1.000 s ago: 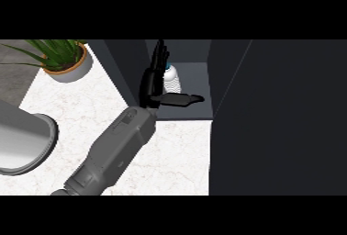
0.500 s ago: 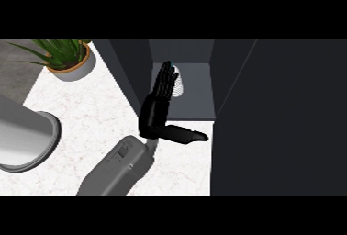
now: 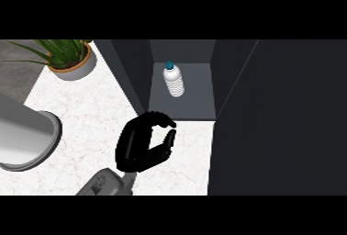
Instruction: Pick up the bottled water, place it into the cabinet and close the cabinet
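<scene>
Lower centre: left hand [image 3: 144, 146] over the counter [image 3: 88, 110], fingers curled, holding nothing. Upper centre: bottled water [image 3: 174, 81] stands upright inside the open cabinet [image 3: 181, 98], apart from the hand. Placing looks done; closing is the step left. Next move calls for swinging the door [image 3: 271, 114] at frame right shut. Right hand not visible.

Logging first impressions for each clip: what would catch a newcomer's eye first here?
Most striking is the water bottle standing upright and alone inside the dark open cabinet at top centre. Just in front of the cabinet, over the white counter, a black hand hangs with fingers curled, holding nothing. A potted plant sits at the top left.
</scene>
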Robot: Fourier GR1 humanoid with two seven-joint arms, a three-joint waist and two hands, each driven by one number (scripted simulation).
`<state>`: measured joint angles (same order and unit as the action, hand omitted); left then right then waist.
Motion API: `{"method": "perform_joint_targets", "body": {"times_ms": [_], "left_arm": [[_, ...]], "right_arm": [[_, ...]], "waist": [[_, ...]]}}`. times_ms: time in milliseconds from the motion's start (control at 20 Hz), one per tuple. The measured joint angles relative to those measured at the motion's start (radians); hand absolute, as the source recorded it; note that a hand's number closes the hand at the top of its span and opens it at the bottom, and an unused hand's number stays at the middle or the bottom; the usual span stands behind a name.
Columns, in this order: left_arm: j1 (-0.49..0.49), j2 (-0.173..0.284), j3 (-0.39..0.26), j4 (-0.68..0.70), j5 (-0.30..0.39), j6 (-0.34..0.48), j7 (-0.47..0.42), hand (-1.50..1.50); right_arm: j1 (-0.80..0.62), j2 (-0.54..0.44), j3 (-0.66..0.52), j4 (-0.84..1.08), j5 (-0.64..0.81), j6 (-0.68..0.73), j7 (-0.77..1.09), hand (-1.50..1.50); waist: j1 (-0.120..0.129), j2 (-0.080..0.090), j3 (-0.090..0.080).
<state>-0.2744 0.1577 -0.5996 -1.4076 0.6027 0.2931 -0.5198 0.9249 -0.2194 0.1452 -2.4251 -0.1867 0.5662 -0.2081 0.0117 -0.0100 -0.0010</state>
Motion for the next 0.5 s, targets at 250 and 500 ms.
{"method": "perform_joint_targets", "body": {"times_ms": [250,500], "left_arm": [[0.129,0.088,0.009,-0.135,0.01,-0.009,0.004,-1.5],[0.235,0.181,0.07,-0.249,0.04,-0.022,0.002,-1.5]], "right_arm": [[0.011,-0.068,0.044,-0.014,0.03,0.082,-0.027,1.5],[0.026,-0.093,0.111,-0.064,0.116,0.12,-0.053,1.5]], "waist": [[-0.003,-0.001,0.0],[-0.011,-0.003,-0.001]]}}
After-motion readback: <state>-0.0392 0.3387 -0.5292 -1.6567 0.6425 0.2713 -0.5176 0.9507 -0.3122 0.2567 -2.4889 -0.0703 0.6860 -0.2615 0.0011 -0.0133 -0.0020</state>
